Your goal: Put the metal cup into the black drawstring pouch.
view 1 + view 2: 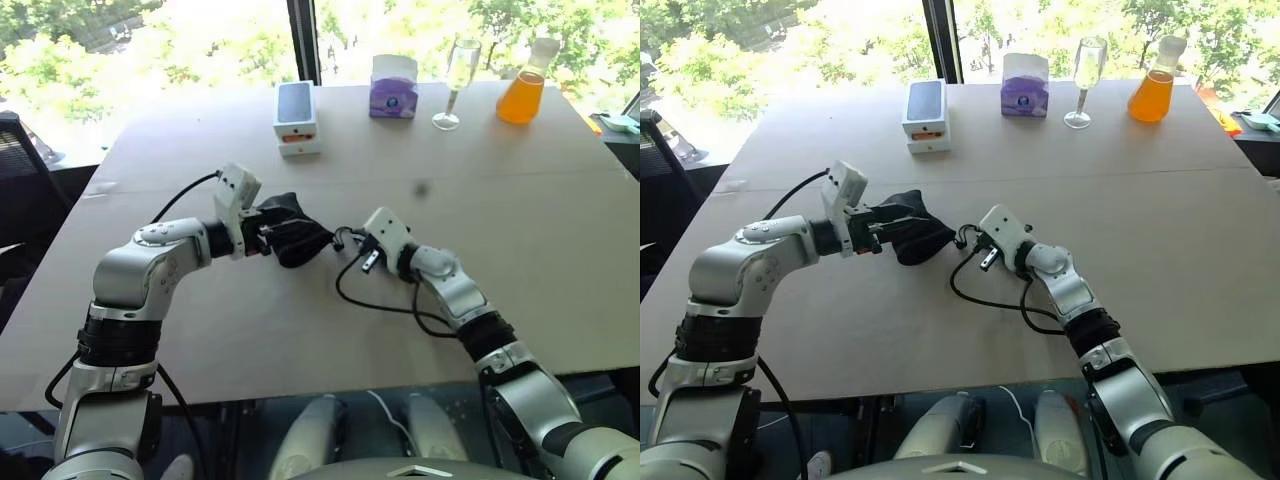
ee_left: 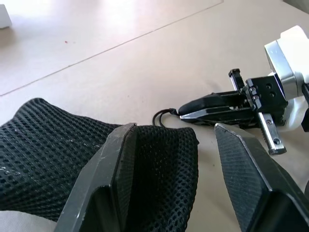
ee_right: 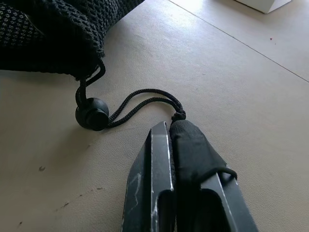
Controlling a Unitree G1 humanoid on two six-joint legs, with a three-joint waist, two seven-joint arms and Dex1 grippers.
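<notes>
Two hands meet at the pouch (image 1: pixel 295 240): left hand (image 2: pixel 174 169) is part open around its mesh; right hand (image 3: pixel 170 126), closed on the cord's end, lies just beside its mouth. Cup unseen.

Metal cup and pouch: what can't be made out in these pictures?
- Metal cup: whether it lies inside the black pouch; the mesh fabric hides any contents.
- Cord end: right wrist view, pinched between the right gripper tips.
</notes>
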